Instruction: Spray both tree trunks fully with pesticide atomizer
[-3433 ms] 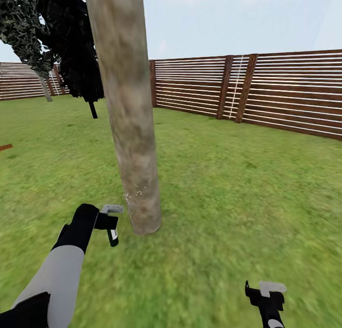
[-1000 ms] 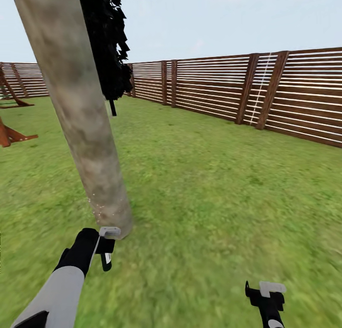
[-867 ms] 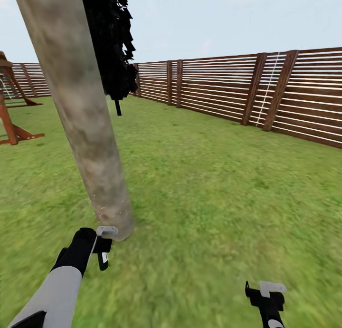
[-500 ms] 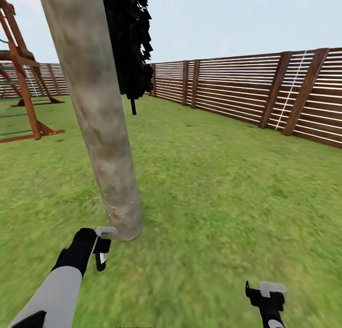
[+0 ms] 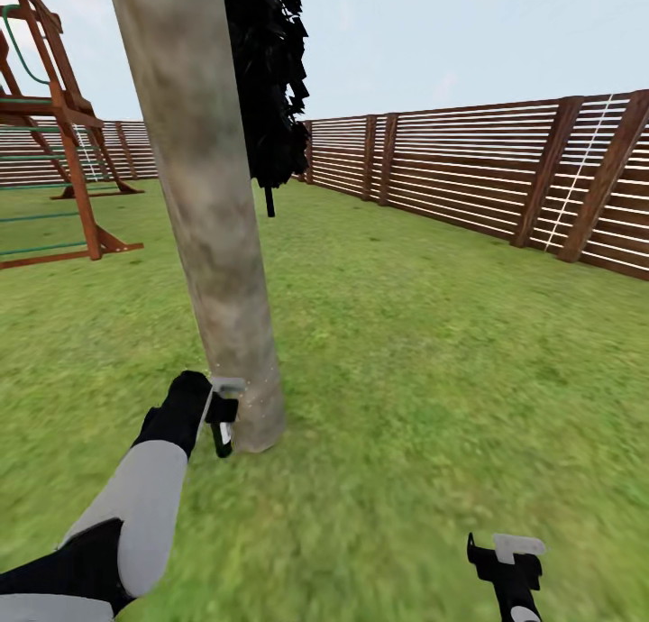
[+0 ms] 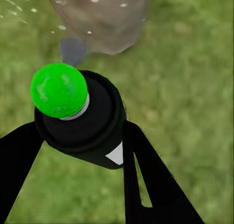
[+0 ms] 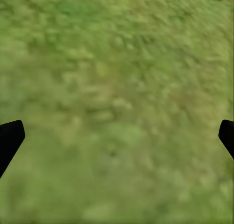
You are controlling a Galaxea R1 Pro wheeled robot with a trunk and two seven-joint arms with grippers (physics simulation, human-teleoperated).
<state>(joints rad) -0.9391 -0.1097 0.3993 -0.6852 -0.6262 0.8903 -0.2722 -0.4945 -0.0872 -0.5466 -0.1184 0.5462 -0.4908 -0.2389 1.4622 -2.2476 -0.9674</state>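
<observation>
The near tree trunk (image 5: 221, 225) rises as a thick grey-brown column from the grass floor (image 5: 424, 370). My left gripper (image 5: 222, 412) is at its base, shut on the pesticide atomizer (image 5: 222, 434). In the left wrist view the atomizer (image 6: 92, 131) is a black bottle with a round green top and a white patch, held between black fingers (image 6: 146, 185). It points at the trunk base (image 6: 97, 19), which carries white pesticide specks (image 6: 62, 27). A second tree (image 5: 266, 81) with dark foliage stands behind. My right gripper (image 5: 507, 561) hangs open over the grass (image 7: 117, 102).
A brown slatted fence (image 5: 487, 171) runs along the right and back of the lawn. A wooden play frame (image 5: 63, 126) stands at the far left. Open grass stretches to the right of the trunk.
The head view has swung left, bringing the play frame into sight. My left gripper with the atomizer has moved up against the trunk base. The right gripper keeps its pose.
</observation>
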